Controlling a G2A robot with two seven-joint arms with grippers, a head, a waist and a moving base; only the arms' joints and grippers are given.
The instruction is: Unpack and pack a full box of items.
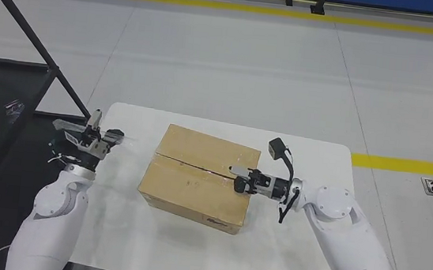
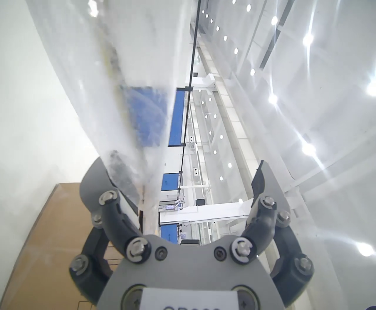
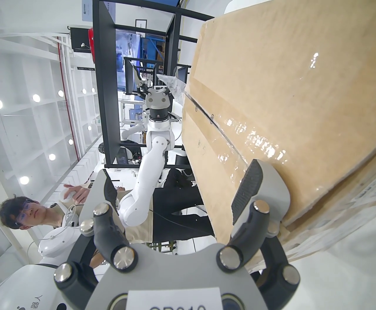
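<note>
A: Box where?
B: Brown cardboard box, middle of white worktop, flaps shut.
A: Hands?
B: Right hand wide, one finger on box top near seam. Left hand wide, clear film strip clinging. Probably unsealing; next needs a fingertip under a flap.

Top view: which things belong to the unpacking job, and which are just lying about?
Job: brown cardboard box; clear tape strip stuck to left gripper; right gripper at box top.
Lying about: black metal frame; floor socket with cable.
</note>
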